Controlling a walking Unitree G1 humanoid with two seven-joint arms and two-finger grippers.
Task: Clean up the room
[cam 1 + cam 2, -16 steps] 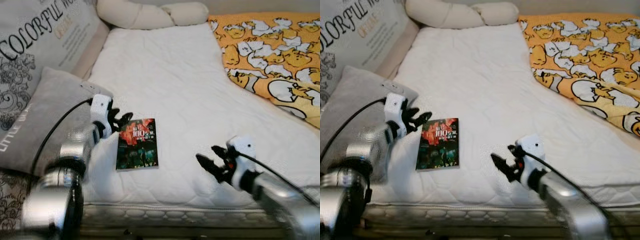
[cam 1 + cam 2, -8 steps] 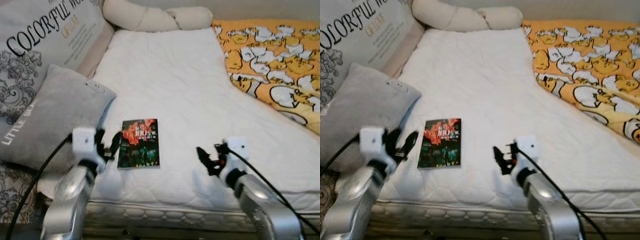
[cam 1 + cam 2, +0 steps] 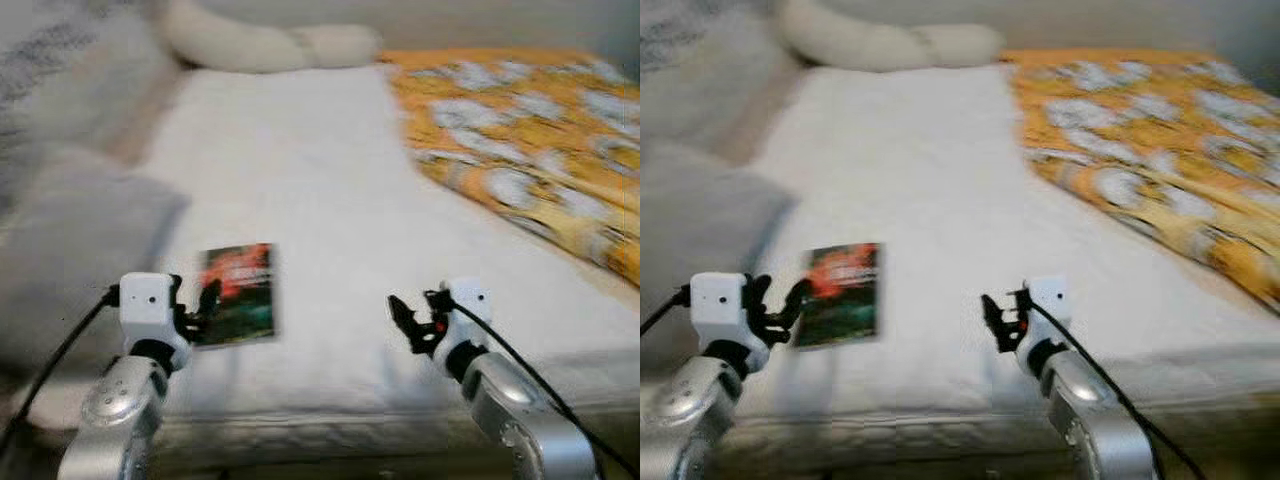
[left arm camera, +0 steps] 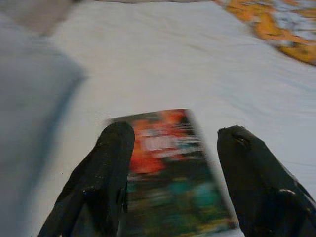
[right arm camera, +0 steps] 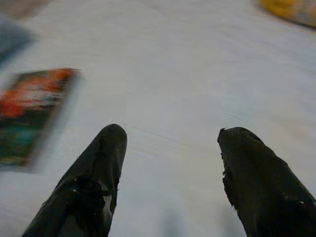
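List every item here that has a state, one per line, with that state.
Book: lying flat on the mattress, closed, not gripped.
Left gripper: open, fingers either side of the book's near end in the wrist view, holding nothing.
Right gripper: open, over bare mattress, holding nothing.
Orange blanket: spread over the bed's right side.
Grey cushion: lying at the bed's left edge.

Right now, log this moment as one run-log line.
scene: book flat on white bed | left tool: open, at book's near edge, not gripping | right tool: open, empty, over bare mattress | view: motion-blurred
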